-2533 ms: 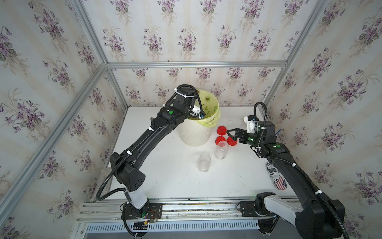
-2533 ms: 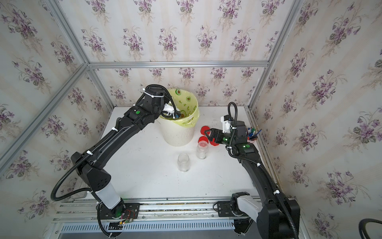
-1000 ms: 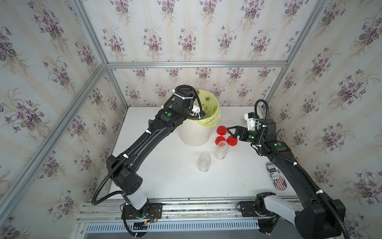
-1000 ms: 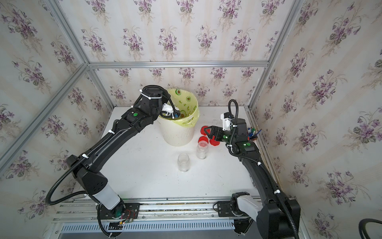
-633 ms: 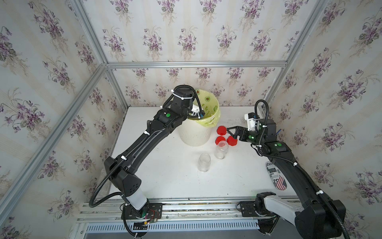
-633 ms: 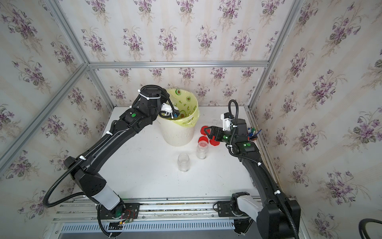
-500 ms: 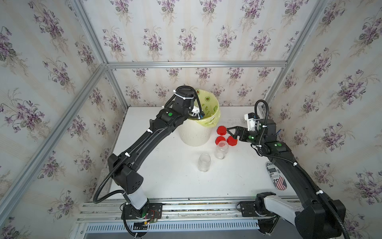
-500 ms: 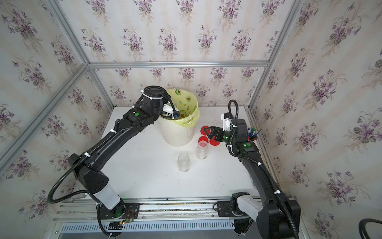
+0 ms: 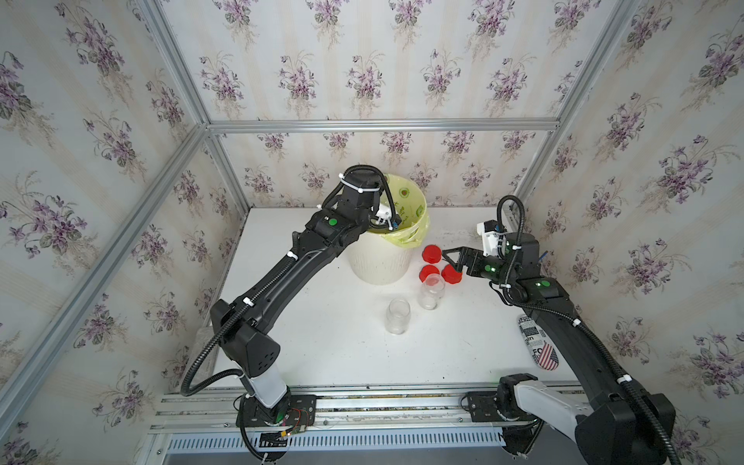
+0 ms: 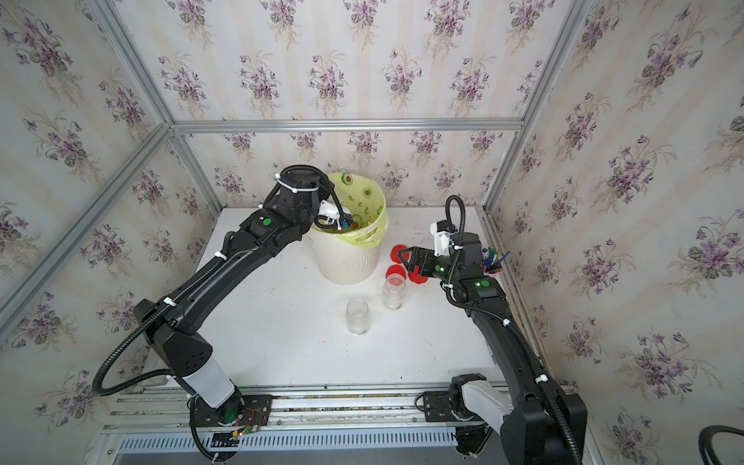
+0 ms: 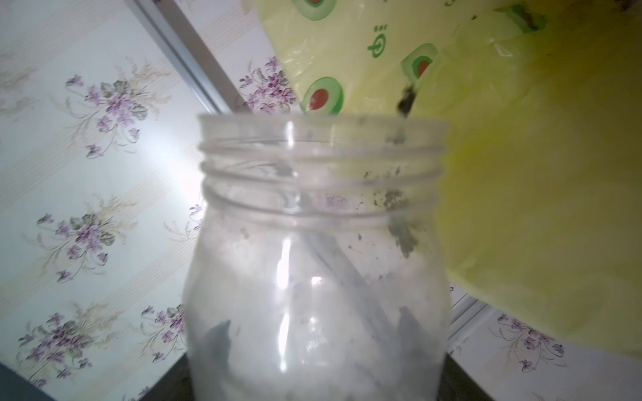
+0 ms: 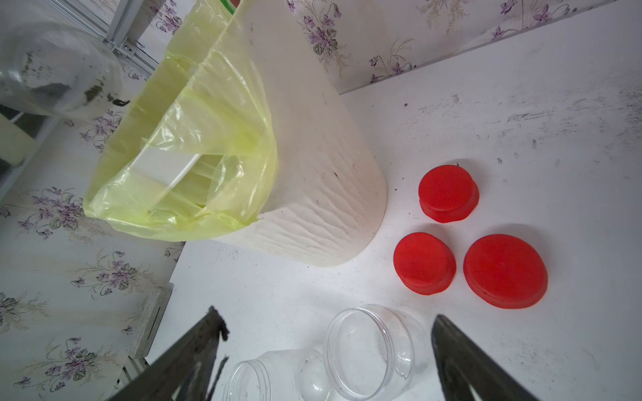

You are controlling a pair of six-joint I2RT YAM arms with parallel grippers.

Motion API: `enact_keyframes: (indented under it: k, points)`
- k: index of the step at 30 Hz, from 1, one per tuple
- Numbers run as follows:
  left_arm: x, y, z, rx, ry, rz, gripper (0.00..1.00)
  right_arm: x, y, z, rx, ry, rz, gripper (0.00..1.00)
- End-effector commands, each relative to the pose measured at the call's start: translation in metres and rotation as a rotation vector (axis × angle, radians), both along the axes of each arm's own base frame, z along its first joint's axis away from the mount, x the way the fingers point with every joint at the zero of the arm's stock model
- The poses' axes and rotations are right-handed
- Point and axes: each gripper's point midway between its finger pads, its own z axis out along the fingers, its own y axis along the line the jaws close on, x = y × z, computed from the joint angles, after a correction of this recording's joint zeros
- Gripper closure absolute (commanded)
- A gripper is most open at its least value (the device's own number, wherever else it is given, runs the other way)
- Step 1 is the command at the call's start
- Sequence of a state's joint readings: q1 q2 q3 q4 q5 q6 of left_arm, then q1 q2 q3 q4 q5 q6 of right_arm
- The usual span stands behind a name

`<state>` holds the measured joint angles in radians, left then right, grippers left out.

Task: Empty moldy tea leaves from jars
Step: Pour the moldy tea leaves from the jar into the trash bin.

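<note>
— Placement of the held jar (image 11: 312,243)?
— It is gripped in the left gripper's (image 10: 340,220) jaws, mouth tilted over the bin (image 12: 312,173), so that clinging tea leaves (image 11: 399,236) may be shed. Two emptied jars (image 9: 397,316) (image 9: 430,290) are stood on the bench (image 12: 521,104); the right gripper's (image 12: 326,314) jaws are held open.
— Writing?
— "FO" can be read on the printed item at the bench's right edge.

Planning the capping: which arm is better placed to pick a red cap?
Right: the right gripper, open, hovers by the red caps; the left gripper holds a jar over the bin.

Two uncapped jars (image 9: 397,316) stand empty; third jar (image 11: 314,264) shows leaf residue (image 11: 399,232).
</note>
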<state>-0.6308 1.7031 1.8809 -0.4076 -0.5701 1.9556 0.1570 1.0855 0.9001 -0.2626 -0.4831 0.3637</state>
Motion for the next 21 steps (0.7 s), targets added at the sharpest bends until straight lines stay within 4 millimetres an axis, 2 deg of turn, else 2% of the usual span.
enact_keyframes:
  k: [1, 4, 5, 12, 17, 18, 21]
  points:
    - [0.0, 0.001, 0.003, 0.055, -0.017, -0.014, 0.25, 0.002, 0.0, 0.005, 0.001, -0.019, -0.003, 0.08]
    - [0.0, 0.009, -0.024, 0.121, 0.036, 0.021, 0.25, 0.002, 0.002, 0.004, 0.015, -0.013, 0.003, 0.08]
    - [-0.001, 0.011, -0.026, 0.13, 0.039, 0.031, 0.25, 0.002, 0.002, 0.005, 0.016, -0.013, 0.005, 0.08]
    - [-0.001, 0.006, -0.004, 0.109, 0.003, 0.002, 0.25, 0.002, 0.002, 0.006, 0.01, -0.015, 0.005, 0.08]
    - [0.0, 0.006, -0.022, 0.127, 0.038, 0.007, 0.25, 0.003, 0.002, 0.005, 0.013, -0.015, 0.005, 0.08]
    - [0.0, 0.006, -0.019, 0.121, 0.033, 0.006, 0.25, 0.003, 0.002, 0.005, 0.01, -0.015, 0.006, 0.08]
    - [0.001, 0.001, 0.011, 0.088, -0.023, -0.009, 0.25, 0.003, 0.003, 0.005, 0.008, -0.013, 0.011, 0.08]
